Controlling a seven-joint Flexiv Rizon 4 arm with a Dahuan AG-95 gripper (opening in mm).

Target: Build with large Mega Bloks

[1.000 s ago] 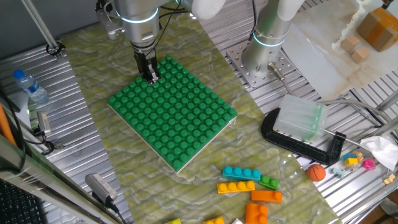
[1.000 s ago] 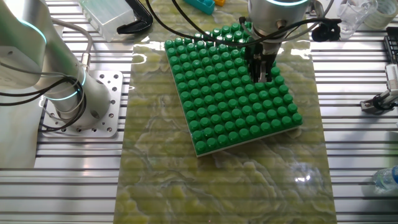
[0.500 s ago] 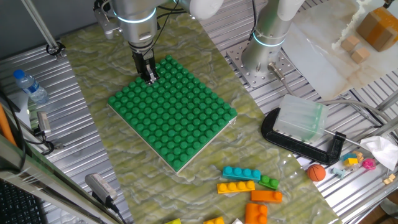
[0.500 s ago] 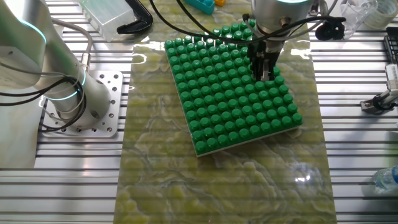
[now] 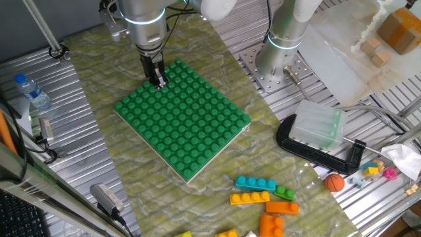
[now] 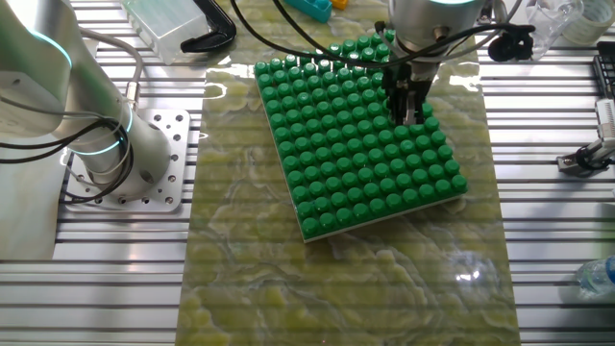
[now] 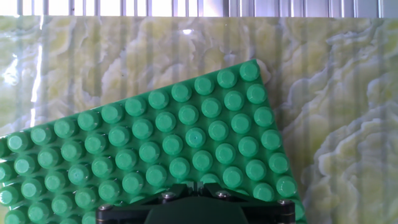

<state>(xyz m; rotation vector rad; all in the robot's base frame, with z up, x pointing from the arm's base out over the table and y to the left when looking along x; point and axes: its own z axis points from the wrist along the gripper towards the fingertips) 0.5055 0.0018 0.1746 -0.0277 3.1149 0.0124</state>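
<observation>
the gripper [image 5: 158,82] hangs point-down over the far corner area of the green studded baseplate [image 5: 191,125], its dark fingers drawn close together with nothing visible between them; from the other fixed view the gripper [image 6: 406,113] sits just above the studs near the plate's edge. the hand view shows rows of green studs and the plate's corner [image 7: 249,70] against the marbled yellow-green mat [image 7: 336,93], with the dark base of the hand along the bottom edge. the mega bloks lie well apart from the gripper, at the near end of the mat: a cyan brick [image 5: 256,183] touching a small green brick [image 5: 285,193], a yellow brick [image 5: 249,197] just below them, an orange brick [image 5: 281,208] and another orange brick [image 5: 271,226] near the picture's lower edge, and more yellow pieces cut off by the frame. an orange ball [image 5: 335,182] rests beside a black clamp [image 5: 319,150] holding a clear plastic box [image 5: 318,125]. a water bottle [image 5: 32,91] stands on the slatted table; its label cannot be read. no writing or brand is legible anywhere.
</observation>
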